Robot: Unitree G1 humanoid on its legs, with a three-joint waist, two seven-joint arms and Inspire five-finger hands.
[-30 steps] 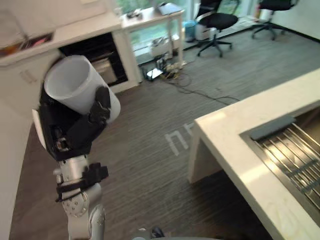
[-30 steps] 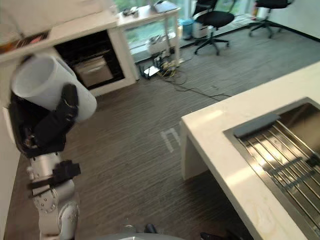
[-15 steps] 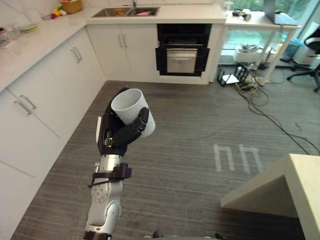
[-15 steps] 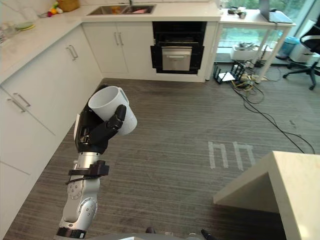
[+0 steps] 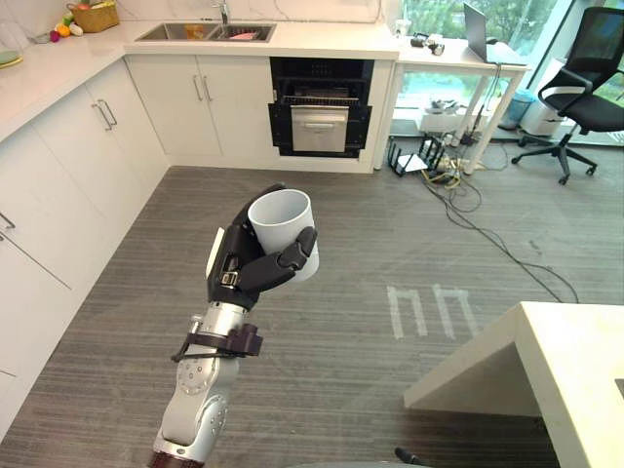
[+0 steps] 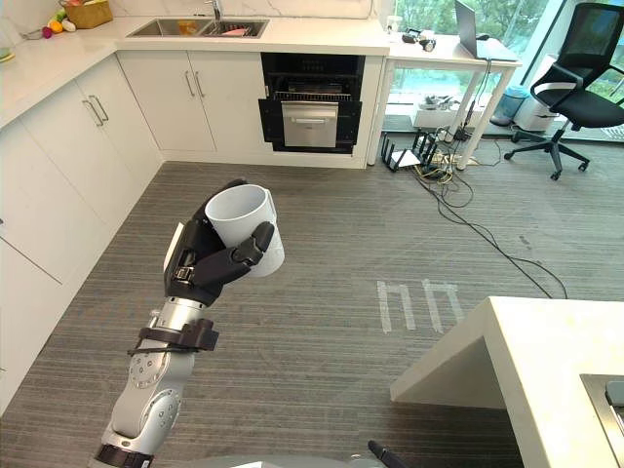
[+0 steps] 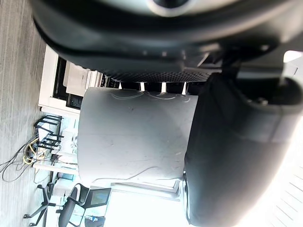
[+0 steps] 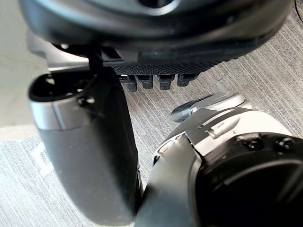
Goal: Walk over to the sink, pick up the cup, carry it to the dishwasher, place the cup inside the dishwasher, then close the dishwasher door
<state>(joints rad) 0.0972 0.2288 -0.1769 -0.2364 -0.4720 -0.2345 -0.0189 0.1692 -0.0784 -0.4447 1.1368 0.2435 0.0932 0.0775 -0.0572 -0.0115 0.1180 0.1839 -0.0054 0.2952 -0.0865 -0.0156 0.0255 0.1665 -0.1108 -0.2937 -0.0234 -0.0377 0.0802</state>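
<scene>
1. Task object. We find the white cup (image 5: 283,222) in the left hand (image 5: 244,278), raised clear of the floor (image 5: 390,244). The cup rests on no counter. Its open mouth faces up, with a slight tilt.

2. Left hand. The hand grips the cup: the fingers curl round its wall and the thumb (image 5: 294,253) crosses the near side below the rim. The left wrist view confirms the grip, with the cup wall (image 7: 137,142) lying against the palm.

3. Right hand. We see the right hand (image 8: 85,151) in its own wrist view, above the striped floor. It is open. No object shows in it.

4. Surroundings.
- An L-shaped run of white cabinets (image 5: 58,166) carries the far counter (image 5: 322,39).
- A far sink (image 5: 205,32) is set in that counter, near its left corner.
- A dark built-in appliance (image 5: 320,117) sits under the right end of the far counter, well apart from the cup.
- A white desk (image 5: 458,54) stands just beside that end and carries a laptop (image 5: 480,21).
- An office chair (image 5: 585,58) stands to the right of the desk.
- The corner of a pale island counter (image 5: 546,380) shows at the lower right.
- White floor markings (image 5: 429,310) lie between the hand and the island counter.
</scene>
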